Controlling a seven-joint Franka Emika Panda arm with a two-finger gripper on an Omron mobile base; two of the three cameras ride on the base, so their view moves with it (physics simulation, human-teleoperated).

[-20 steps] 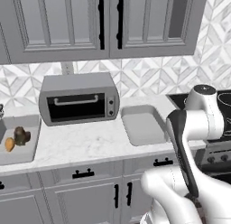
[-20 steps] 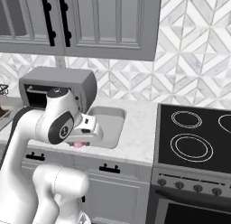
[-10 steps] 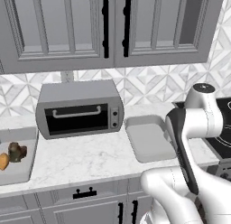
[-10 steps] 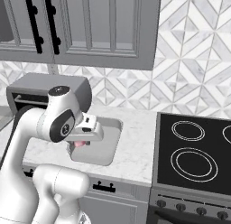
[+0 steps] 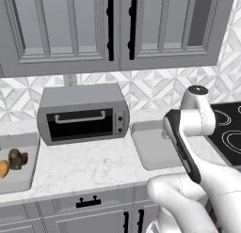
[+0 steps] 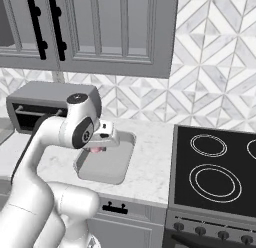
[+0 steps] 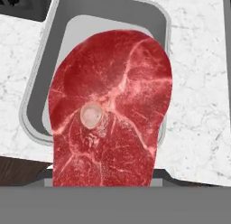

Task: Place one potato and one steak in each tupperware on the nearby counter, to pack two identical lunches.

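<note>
The gripper [image 6: 98,148] is grasping the red steak [image 7: 110,110], hanging above the empty grey tupperware [image 7: 40,74] sitting on the counter [image 7: 198,105].

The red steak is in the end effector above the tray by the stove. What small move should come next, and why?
Probably lower a little and release. In the hand view the steak hangs right over the empty tupperware, and the right base view shows the end effector above that tray. It looks lined up, so only descent and letting go seem left.
</note>
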